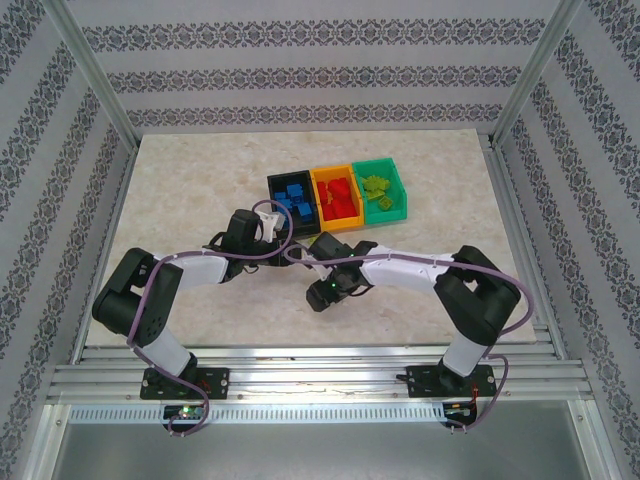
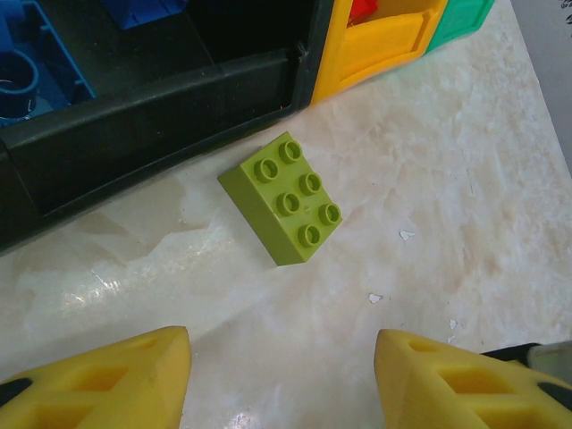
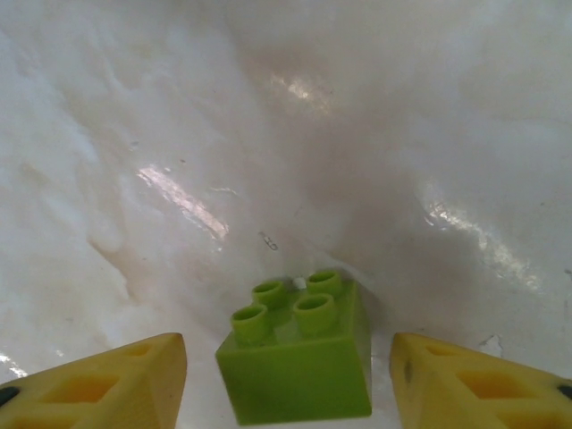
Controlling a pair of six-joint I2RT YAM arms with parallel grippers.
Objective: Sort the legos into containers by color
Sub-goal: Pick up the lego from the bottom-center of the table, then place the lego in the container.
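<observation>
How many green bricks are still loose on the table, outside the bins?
2. A six-stud lime brick lies beside the black bin, ahead of the left gripper; a four-stud lime brick sits between the fingers of the right gripper. The arms may hide others.

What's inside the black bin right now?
Blue legos lie inside the black bin. The left arm covers part of its near edge, and anything beneath the pile is hidden.
</observation>
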